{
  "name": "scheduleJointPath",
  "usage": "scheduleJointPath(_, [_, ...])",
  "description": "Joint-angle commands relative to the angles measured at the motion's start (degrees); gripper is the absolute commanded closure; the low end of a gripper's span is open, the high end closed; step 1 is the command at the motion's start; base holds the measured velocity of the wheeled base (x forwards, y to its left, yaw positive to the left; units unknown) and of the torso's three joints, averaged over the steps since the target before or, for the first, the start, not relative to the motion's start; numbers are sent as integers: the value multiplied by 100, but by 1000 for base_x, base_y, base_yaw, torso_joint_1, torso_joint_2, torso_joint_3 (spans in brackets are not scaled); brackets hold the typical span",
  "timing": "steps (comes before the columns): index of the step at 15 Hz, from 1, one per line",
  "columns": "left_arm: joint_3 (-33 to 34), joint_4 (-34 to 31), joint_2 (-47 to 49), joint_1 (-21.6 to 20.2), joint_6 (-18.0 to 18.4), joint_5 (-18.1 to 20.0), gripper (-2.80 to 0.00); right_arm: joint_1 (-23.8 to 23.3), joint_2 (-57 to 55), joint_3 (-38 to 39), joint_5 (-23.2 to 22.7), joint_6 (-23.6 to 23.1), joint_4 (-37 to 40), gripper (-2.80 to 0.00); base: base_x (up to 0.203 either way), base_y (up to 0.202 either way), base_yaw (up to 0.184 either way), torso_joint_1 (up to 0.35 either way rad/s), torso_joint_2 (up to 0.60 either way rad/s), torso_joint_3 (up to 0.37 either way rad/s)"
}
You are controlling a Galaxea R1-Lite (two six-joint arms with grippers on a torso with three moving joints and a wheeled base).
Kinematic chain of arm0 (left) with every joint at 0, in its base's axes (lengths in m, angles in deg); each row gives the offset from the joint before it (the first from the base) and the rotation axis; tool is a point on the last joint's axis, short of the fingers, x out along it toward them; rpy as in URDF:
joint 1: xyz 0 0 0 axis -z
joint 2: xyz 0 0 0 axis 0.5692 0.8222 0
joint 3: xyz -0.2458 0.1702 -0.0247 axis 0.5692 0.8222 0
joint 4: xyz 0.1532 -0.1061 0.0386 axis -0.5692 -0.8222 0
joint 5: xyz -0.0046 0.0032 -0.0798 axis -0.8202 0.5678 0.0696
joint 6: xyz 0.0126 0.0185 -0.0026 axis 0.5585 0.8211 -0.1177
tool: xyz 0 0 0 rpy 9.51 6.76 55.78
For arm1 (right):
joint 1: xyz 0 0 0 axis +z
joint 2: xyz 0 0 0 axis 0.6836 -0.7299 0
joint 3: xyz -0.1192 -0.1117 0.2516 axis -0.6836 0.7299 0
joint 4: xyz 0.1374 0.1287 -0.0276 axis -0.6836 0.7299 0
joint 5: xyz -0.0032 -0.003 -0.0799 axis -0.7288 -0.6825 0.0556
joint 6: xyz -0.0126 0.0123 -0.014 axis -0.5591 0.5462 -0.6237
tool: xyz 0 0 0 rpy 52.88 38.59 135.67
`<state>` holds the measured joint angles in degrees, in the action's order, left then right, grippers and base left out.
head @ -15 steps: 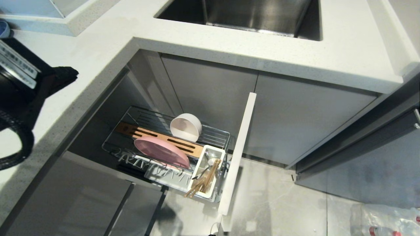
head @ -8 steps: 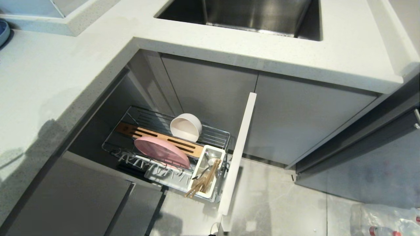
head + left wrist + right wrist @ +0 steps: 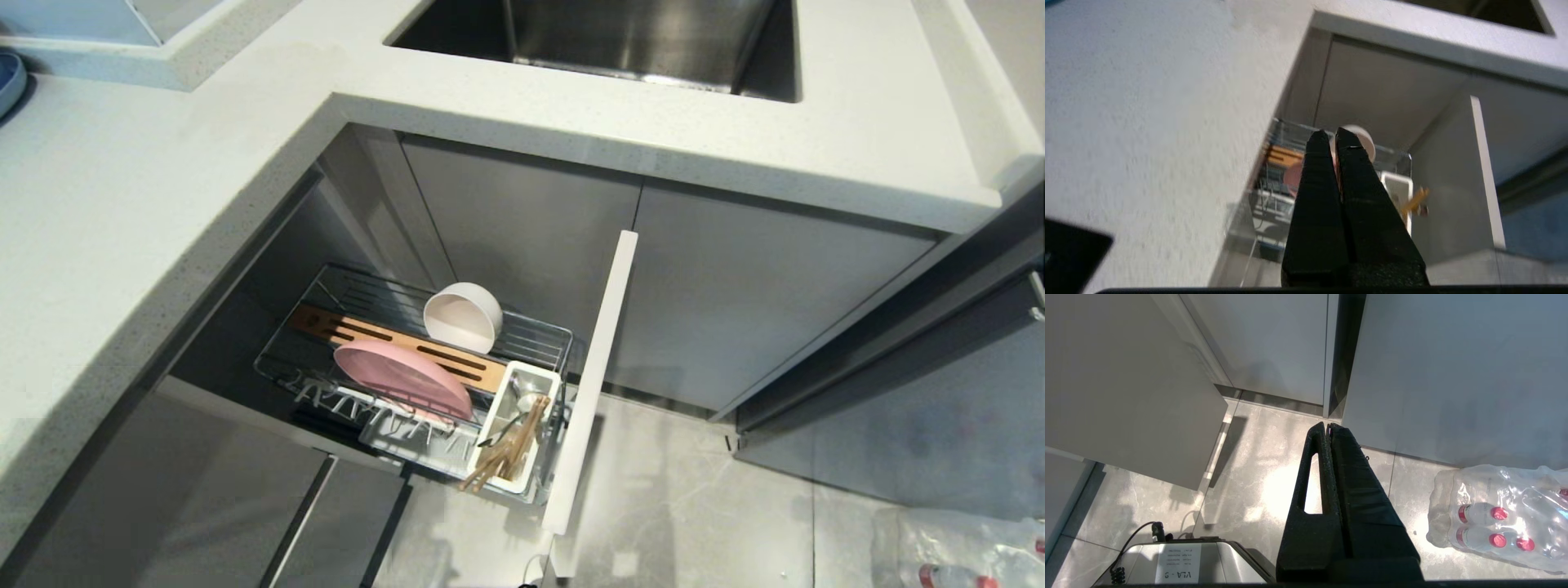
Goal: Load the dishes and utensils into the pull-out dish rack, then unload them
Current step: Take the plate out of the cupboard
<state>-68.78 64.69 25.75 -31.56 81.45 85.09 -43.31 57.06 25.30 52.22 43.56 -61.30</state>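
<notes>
Low in the centre of my left wrist frame, the left gripper (image 3: 1336, 134) has its black fingers pressed together with nothing between them, and it hangs over the edge of the pale speckled counter (image 3: 1147, 122), pointing towards the pulled-out rack beneath. Past its tips I make out a blurred white bowl (image 3: 1363, 141), a pink patch and the white caddy (image 3: 1397, 192) with chopstick ends sticking out of it

On the right wrist frame, the right gripper (image 3: 1329, 426) is likewise closed and empty, aimed at the marbled floor (image 3: 1257, 473); a shrink-wrapped pack of red-capped bottles (image 3: 1498, 516) lies at the lower right, and the robot's base shows at the lower left

Neither arm shows in my head frame. Just left of centre, the pull-out dish rack (image 3: 535, 329) stands drawn out from under the counter, its tall pale front panel (image 3: 592, 384) edge-on towards me. The pink plate (image 3: 400, 378) stands tilted in the wire prongs along the rack's lower-left side, leaning over the brown wooden insert (image 3: 384, 336). The white bowl (image 3: 462, 314) lies on its side on the wires above that insert, mouth facing lower left. The chopsticks (image 3: 506, 456) and the spoon (image 3: 521, 398) stand in the white caddy, right beside the front panel, the chopstick ends poking out over its lower rim. A steel sink (image 3: 604, 37) fills the top centre, and a blue-grey plate edge (image 3: 10, 80) peeks in at the upper left
</notes>
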Motion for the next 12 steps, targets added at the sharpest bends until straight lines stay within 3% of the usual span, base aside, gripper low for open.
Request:
scheduleJointPath(1, [372, -252, -1022, -159, 86, 235, 0, 2, -5, 9, 0, 1, 0, 0, 0, 0, 0, 0, 0, 0])
scheduleJointPath(5, [2107, -346, -1949, -270, 262, 409, 0, 1, -5, 9, 0, 1, 0, 0, 0, 0, 0, 0, 0, 0])
scheduleJointPath(8, [3700, 912, -2075, -282, 225, 342, 0, 4, -5, 9, 0, 1, 0, 0, 0, 0, 0, 0, 0, 0])
scheduleJointPath(12, [5248, 2568, -2116, -286, 678, 281, 0, 1, -5, 9, 0, 1, 0, 0, 0, 0, 0, 0, 0, 0])
